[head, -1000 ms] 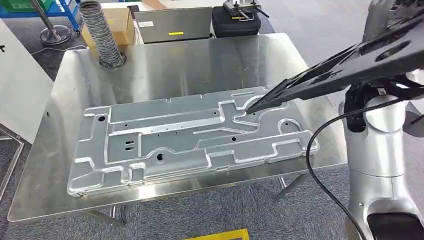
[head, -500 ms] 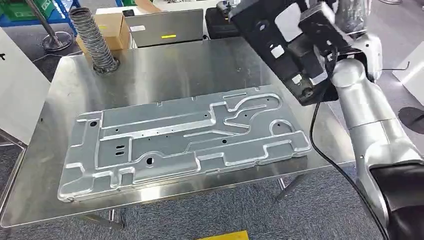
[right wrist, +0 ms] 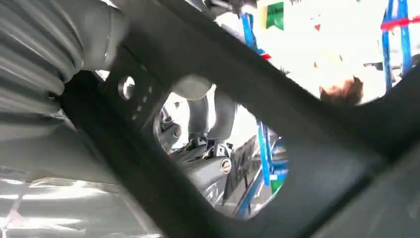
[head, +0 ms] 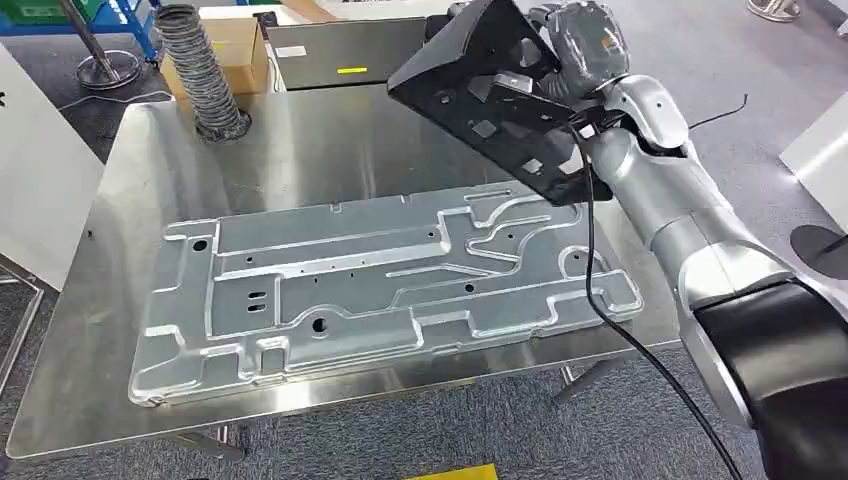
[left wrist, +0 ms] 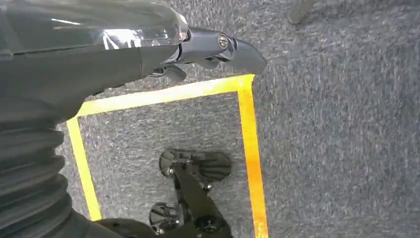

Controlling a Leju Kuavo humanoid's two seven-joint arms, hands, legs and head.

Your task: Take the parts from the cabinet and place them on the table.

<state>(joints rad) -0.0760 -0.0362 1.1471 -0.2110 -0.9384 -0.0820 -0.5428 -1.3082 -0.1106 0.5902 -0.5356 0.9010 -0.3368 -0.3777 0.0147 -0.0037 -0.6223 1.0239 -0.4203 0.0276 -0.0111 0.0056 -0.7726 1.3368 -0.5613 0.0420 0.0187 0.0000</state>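
Note:
A black plastic panel with cut-outs hangs tilted above the far right part of the steel table; my right hand grips it at its far edge. In the right wrist view the panel crosses right in front of the camera, and dark fingers show through one of its holes. A large silver stamped metal plate lies flat on the table's near half. My left hand hangs over the carpet with its fingers stretched out and nothing in it.
A grey ribbed hose, a cardboard box, a flat grey panel and a black case stand behind the table. A black cable droops from my right arm past the table's right edge. Yellow tape marks the floor.
My right arm has swung the black panel inward and to the left, from beside the table's right edge to above its far right part. The camera view shifted slightly.

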